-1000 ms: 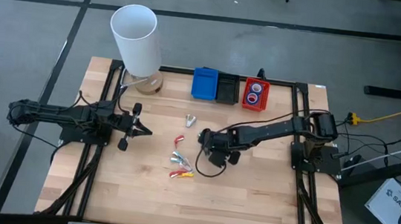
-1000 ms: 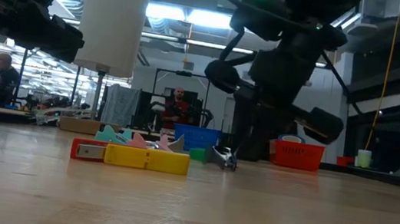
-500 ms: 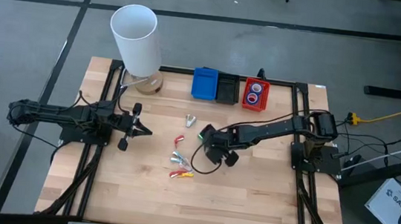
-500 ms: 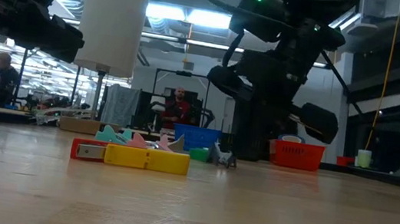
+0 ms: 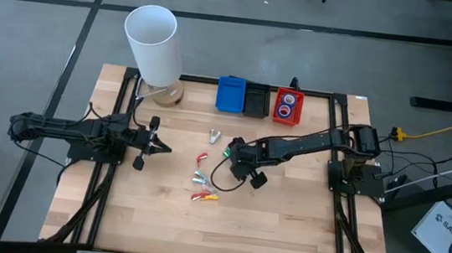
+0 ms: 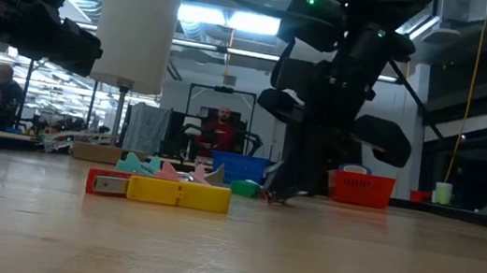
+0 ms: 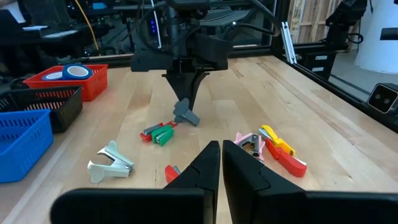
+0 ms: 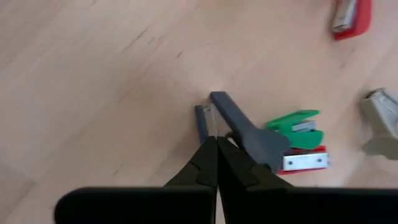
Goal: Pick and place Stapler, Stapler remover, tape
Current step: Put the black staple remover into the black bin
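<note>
Step in hand: picking a staple remover off the table.

Right gripper, just right of centre in the high view, is down at the table surface with its fingers clenched together. In the right wrist view the fingertips meet on the grey staple remover, pinching its edge; the left wrist view shows that same grey piece hanging tilted under the gripper tip. Judged: grasp made, lift not confirmed, since the low view cannot settle whether the piece has cleared the wood.

Just beside it lies a small green and red stapler, untouched.

Remaining items sit in a loose cluster at the centre of the high view: a yellow and red stapler, a pale staple remover, and pink, yellow and red pieces touching one another.

Tape: two blue rolls lie in the red bin at the upper middle of the high view, next to the black bin and blue bin. Pink and yellow rolls not seen.

Left gripper waits at centre left of the high view, fingers pressed together on nothing.

Next move, as a judgement: raise straight up to check that the thin edge grip holds, then carry toward the bins at upper middle. Which bin takes the removers cannot be told. Risk: the piece pivots or slips out of so shallow a pinch.
</note>
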